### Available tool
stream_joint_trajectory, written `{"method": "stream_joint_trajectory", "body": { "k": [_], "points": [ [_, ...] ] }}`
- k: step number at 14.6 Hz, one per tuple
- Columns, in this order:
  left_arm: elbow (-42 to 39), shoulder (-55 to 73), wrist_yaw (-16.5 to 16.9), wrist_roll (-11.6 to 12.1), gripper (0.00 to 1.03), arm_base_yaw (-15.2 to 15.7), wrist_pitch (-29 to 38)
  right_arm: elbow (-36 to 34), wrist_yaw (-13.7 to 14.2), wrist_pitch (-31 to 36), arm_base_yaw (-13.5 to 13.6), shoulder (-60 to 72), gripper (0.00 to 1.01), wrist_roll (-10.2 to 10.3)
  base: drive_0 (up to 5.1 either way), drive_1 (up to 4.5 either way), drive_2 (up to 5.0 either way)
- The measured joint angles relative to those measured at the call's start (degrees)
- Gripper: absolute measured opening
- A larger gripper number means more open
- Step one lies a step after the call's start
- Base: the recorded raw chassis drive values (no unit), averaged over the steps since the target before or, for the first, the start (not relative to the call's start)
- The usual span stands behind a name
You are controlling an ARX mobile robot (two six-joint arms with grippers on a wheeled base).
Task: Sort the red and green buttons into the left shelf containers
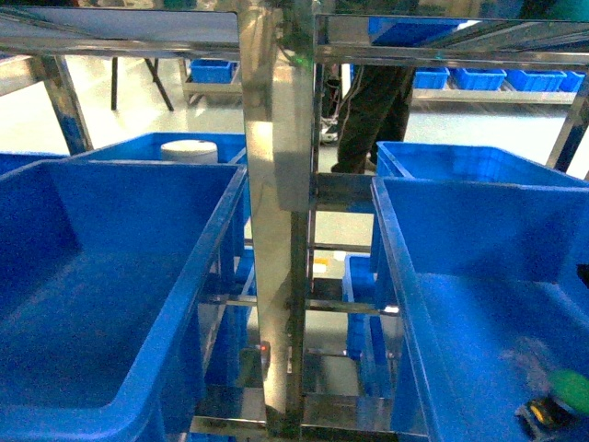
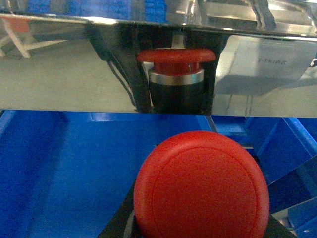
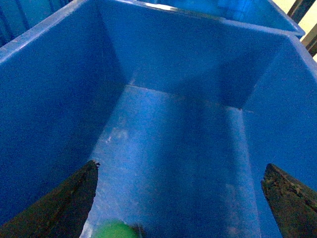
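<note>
Two crates, one red button up close

Left gripper [image 2: 198,233] clamps a red button [image 2: 201,189], its cap mirrored in the steel shelf rail [image 2: 74,69] above a blue crate [image 2: 74,173]. Right gripper [image 3: 181,198] hangs spread wide inside the right crate [image 3: 173,64], over a green button [image 3: 115,230]

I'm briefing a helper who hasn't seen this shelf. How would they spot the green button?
Start at the shiny steel post in the middle of the head view, then go to the big blue crate on its right. The green button lies on that crate's floor at the near right corner, the only green thing among all the blue.
</note>
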Motion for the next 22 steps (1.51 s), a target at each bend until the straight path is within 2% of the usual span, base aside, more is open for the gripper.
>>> {"method": "stream_joint_trajectory", "body": {
  "k": [4, 9, 13, 14, 15, 16, 19, 22],
  "points": [
    [0.0, 0.0, 0.0, 0.0, 0.24, 0.0, 0.0, 0.0, -0.3, -1.6, -0.3, 0.0, 0.98, 0.8, 0.0, 0.00, 0.0],
    [0.0, 0.0, 0.0, 0.0, 0.24, 0.0, 0.0, 0.4, -1.0, -3.5, -0.2, -3.5, 0.98, 0.8, 0.0, 0.00, 0.0],
    [0.0, 0.0, 0.0, 0.0, 0.24, 0.0, 0.0, -10.6, -2.3, -3.9, 3.4, -19.1, 0.98, 0.5, 0.0, 0.00, 0.0],
    [0.0, 0.0, 0.0, 0.0, 0.24, 0.0, 0.0, -18.9, -2.3, -8.6, 2.6, -34.5, 0.98, 0.2, 0.0, 0.00, 0.0],
    [0.0, 0.0, 0.0, 0.0, 0.24, 0.0, 0.0, -24.9, -5.2, -21.5, 0.1, -55.7, 0.98, -1.3, 0.0, 0.00, 0.0],
    [0.0, 0.0, 0.0, 0.0, 0.24, 0.0, 0.0, -27.9, -5.6, -29.9, -1.0, -68.9, 0.98, -3.7, 0.0, 0.00, 0.0],
    [0.0, 0.0, -0.3, 0.0, 0.24, 0.6, -1.7, -27.8, -5.6, -30.0, -1.0, -68.6, 0.98, -4.3, 0.0, 0.00, 0.0],
    [-2.9, 0.5, -3.2, 1.5, 0.24, 1.6, -5.7, -27.8, -5.6, -30.0, -1.0, -68.5, 0.98, -4.3, 0.0, 0.00, 0.0]
  ]
}}
